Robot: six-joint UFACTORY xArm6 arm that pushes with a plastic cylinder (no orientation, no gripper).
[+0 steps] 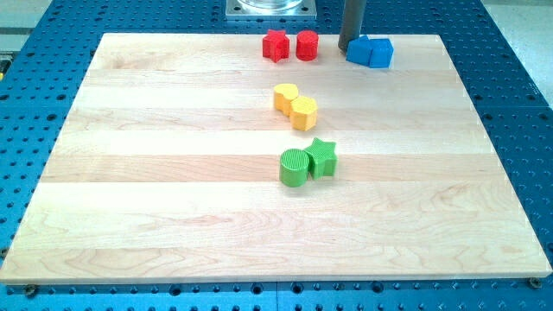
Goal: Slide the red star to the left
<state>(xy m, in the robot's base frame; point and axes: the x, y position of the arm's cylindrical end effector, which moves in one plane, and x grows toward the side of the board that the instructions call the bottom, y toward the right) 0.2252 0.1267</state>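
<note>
Fingers: none on this rig, so no open or closed state to report, just a dark rod (351, 22) coming down from the view's top edge. Rod's lower end, my tip (348, 47), sits at the board's top edge, touching or just beside the left side of the blue blocks. Cannot tell true contact.

Camera view, top row: red star (275, 46) lies near the top edge, a bit left of centre. Red cylinder (307, 45) sits just beside it on the view's right, a thin gap between them. My tip is to the right of that cylinder, apart from both red blocks. Two blue blocks (371, 52) are pressed together at the tip's right; exact shapes unclear.

Centre: yellow heart-like block (285, 97) touches a yellow hexagon (303, 113) below-right of it. Lower down, green cylinder (294, 168) touches green star (321, 157) on its right.

All blocks rest on a pale wooden board (173, 216), which lies on a blue perforated table (34, 104).
</note>
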